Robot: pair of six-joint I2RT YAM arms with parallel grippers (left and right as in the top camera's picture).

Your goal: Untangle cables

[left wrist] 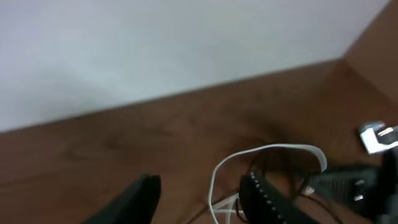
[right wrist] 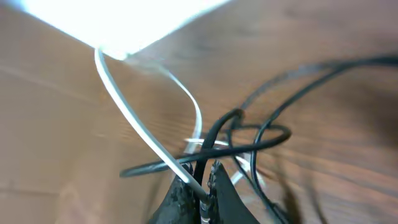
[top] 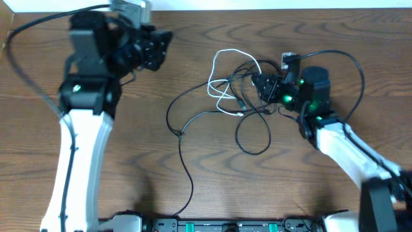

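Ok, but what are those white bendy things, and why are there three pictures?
Those are two robot arms at a wooden table. One picture looks down from above. The other two come from little cameras on each arm's wrist. On the table lie tangled cables: a white cable and a longer black cable. The right gripper is pinched shut on the tangled cables. The left gripper is open, off to the side, holding nothing.

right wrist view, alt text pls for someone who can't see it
The right gripper is shut on the white cable, which runs up and left over the wooden table; black cable loops tangle just above the fingertips.
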